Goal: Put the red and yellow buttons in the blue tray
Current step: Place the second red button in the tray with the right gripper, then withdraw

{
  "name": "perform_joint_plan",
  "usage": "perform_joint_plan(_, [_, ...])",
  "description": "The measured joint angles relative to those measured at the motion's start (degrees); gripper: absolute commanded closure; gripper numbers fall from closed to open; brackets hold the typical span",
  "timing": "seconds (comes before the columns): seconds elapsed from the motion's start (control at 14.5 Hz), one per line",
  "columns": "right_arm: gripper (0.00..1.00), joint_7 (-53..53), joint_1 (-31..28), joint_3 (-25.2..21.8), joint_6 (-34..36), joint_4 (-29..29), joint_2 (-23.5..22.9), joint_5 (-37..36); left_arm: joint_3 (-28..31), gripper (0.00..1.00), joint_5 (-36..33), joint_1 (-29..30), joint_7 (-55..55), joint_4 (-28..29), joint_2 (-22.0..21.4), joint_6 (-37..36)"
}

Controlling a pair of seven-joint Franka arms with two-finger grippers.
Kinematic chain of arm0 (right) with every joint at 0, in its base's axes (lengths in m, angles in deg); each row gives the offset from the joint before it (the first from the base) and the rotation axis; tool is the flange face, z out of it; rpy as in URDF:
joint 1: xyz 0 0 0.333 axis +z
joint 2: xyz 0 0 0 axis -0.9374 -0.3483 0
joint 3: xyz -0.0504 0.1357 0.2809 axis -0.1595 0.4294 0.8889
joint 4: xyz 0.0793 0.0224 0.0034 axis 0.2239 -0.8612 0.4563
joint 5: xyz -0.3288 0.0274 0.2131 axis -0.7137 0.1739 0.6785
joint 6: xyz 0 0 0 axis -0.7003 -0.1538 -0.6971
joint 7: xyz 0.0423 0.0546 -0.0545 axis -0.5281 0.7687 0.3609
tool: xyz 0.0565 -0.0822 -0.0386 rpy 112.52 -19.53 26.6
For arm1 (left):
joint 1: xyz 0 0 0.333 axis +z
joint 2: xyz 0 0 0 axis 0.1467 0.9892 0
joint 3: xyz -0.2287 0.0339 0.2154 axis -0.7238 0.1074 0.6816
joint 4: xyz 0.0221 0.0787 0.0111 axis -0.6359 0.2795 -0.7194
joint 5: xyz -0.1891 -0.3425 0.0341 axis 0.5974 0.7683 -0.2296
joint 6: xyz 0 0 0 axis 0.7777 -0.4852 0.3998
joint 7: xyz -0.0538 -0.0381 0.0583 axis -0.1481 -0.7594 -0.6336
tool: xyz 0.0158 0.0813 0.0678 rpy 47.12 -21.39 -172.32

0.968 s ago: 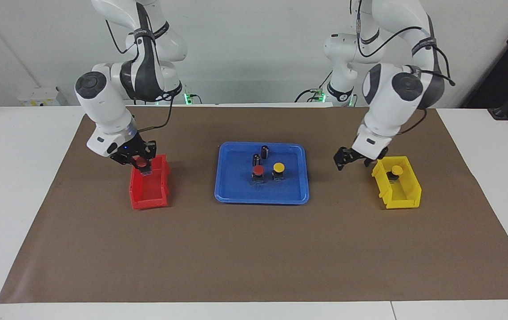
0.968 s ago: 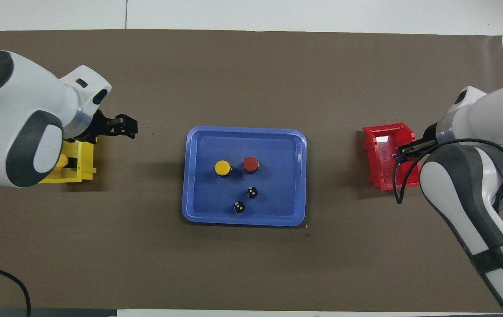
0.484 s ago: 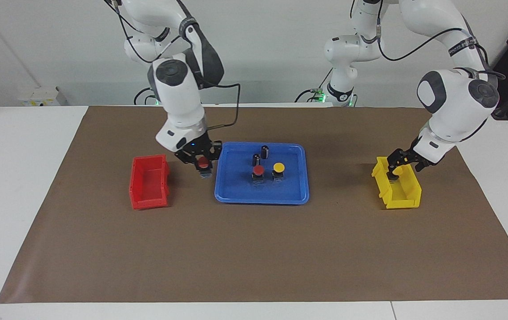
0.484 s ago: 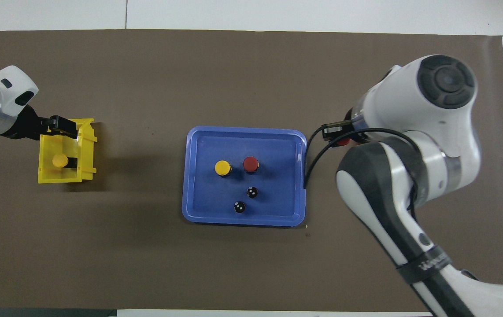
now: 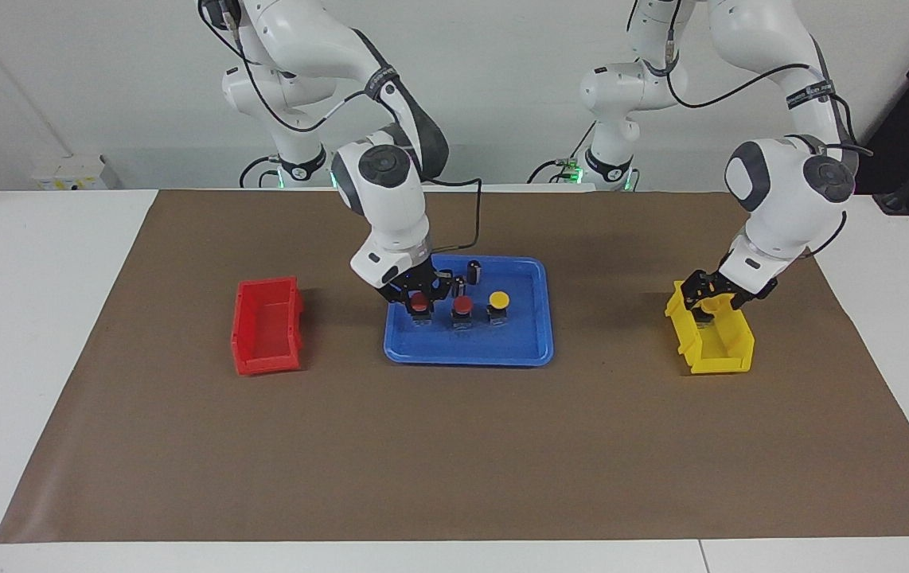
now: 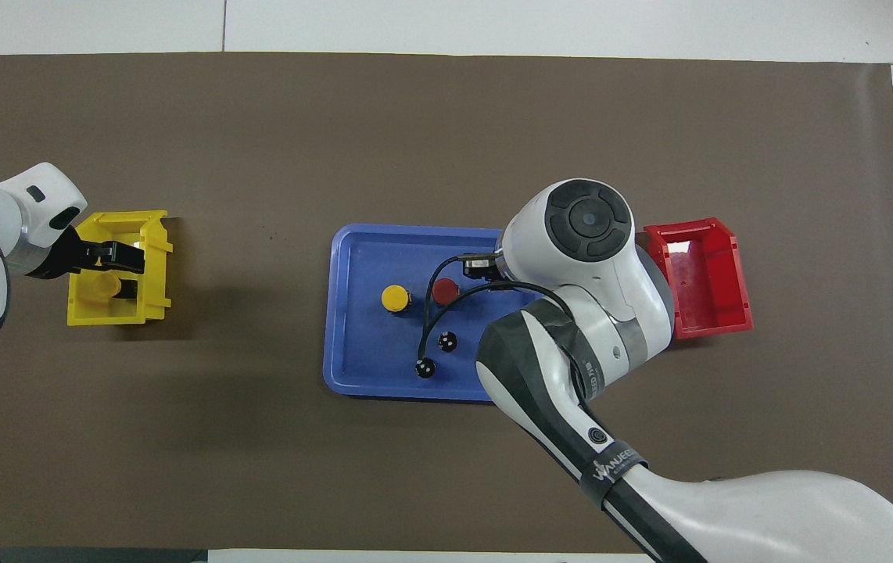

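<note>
The blue tray (image 5: 530, 348) lies mid-table and also shows in the overhead view (image 6: 360, 344). In it stand a red button (image 5: 462, 306) (image 6: 443, 291) and a yellow button (image 5: 499, 300) (image 6: 395, 298). My right gripper (image 5: 420, 304) is shut on a second red button (image 5: 419, 302), above the tray beside the first one, toward the right arm's end. My arm hides that button from overhead. A second yellow button (image 5: 711, 303) (image 6: 106, 285) sits in the yellow bin (image 5: 715, 342) (image 6: 114, 311). My left gripper (image 5: 711, 296) (image 6: 120, 256) is open just over it.
Two small dark cylinders (image 5: 474, 270) (image 6: 447, 341) stand in the tray, nearer to the robots than the buttons. A red bin (image 5: 266, 330) (image 6: 701, 277) with nothing in it stands toward the right arm's end. Brown paper covers the table.
My right gripper has carried the red button from the red bin to above the blue tray. My left gripper has swung over the yellow bin and come down toward the yellow button.
</note>
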Motion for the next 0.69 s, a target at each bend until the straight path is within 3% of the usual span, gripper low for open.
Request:
perform_joint_plan(0.14, [0.68,0.0,0.0,0.0,-1.39,-1.66,0.38,0.0,0.02,0.27,-0.05,0.93,-0.23,0.3,-0.51,0.1])
perform_joint_plan(0.48, [0.62,0.0,0.05,0.02,-6.22,-6.35,1.43,0.0,0.04,0.3,-0.09,2.04,-0.5,0.71,-0.7,0.14])
perform_joint_plan(0.62, [0.11,0.0,0.67,0.06,-6.41,-6.81,1.44,0.0,0.02,0.3,-0.1,2.68,-0.69,1.35,-0.75,0.73])
perform_joint_plan(0.69, [0.0,0.0,0.91,0.07,-6.41,-6.85,1.45,0.0,0.02,0.3,-0.1,2.88,-0.74,1.81,-0.79,1.32])
